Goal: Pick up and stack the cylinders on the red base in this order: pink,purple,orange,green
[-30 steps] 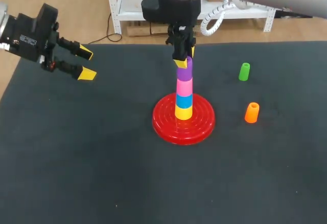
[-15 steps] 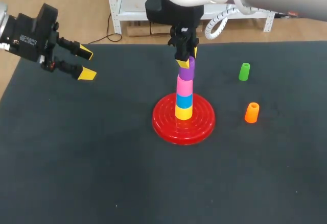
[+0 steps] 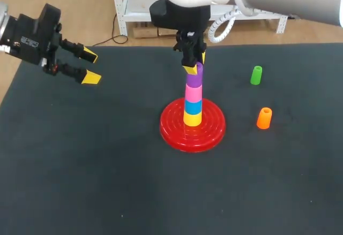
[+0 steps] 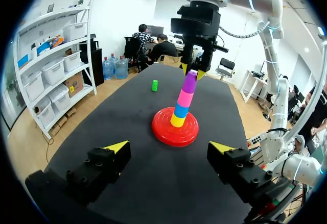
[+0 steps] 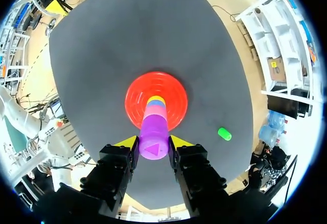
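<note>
Dark table (image 3: 80, 165) carries the red base (image 3: 174, 133), where the right gripper (image 3: 195, 62) pinches the purple cylinder (image 3: 194, 77) atop the pink cylinder (image 3: 193, 92), while the left gripper (image 3: 91, 67) hangs spread wide at the far left and the orange cylinder (image 3: 264, 118) and green cylinder (image 3: 256, 75) sit off to the right.

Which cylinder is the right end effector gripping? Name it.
The purple cylinder, atop the stack in the right end effector; green cylinder and orange cylinder sit loose.

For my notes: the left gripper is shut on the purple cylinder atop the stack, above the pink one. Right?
No: the left gripper hangs open, apart; the right gripper is shut on the purple cylinder, above the pink cylinder. The right wrist view shows it.
</note>
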{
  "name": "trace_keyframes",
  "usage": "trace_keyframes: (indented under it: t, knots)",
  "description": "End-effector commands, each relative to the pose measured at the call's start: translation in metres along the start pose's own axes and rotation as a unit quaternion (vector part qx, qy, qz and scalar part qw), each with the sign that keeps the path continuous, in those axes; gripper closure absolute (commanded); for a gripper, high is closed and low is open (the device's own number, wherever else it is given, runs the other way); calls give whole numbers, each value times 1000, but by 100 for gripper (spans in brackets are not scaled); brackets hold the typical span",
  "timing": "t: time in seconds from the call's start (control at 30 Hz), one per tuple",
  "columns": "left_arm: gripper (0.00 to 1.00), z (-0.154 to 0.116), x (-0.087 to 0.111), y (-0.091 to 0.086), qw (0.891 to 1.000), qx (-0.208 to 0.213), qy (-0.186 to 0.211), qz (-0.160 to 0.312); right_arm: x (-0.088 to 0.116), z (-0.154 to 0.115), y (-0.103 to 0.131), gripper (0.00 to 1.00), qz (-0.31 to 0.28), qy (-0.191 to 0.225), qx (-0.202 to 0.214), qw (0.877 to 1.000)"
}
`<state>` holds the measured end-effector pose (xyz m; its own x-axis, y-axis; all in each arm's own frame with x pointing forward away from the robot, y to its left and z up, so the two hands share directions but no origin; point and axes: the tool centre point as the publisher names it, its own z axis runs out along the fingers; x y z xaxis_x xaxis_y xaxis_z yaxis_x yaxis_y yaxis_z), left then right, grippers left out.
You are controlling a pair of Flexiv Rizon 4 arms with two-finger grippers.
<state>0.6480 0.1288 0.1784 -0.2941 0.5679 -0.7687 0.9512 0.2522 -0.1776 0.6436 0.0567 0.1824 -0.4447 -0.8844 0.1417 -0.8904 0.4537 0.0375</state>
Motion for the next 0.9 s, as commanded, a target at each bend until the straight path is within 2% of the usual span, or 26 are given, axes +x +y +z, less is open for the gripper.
trace_keyframes:
  t: [0.03,0.37,0.47,0.5,0.53,0.73,0.9]
  knots:
    - [0,0,1,0,1000,-1,-2,1,-13,2,-3,100,2,27,-4,1000]
    - [0,0,1,0,1000,-1,-2,1,-17,16,-4,100,9,40,-27,999]
    - [0,0,1,0,1000,-1,-2,1,-14,14,-5,100,6,18,-37,999]
    - [0,0,1,0,1000,-1,-2,1,-13,11,-5,64,7,12,-36,999]
    - [0,0,1,0,1000,-1,-2,1,-11,8,-6,0,9,4,-33,999]
    - [0,0,1,0,1000,-1,-2,1,4,-10,-20,0,32,-40,-43,998]
    - [0,0,1,0,1000,-1,-2,1,27,-15,-49,0,108,-77,-36,990]
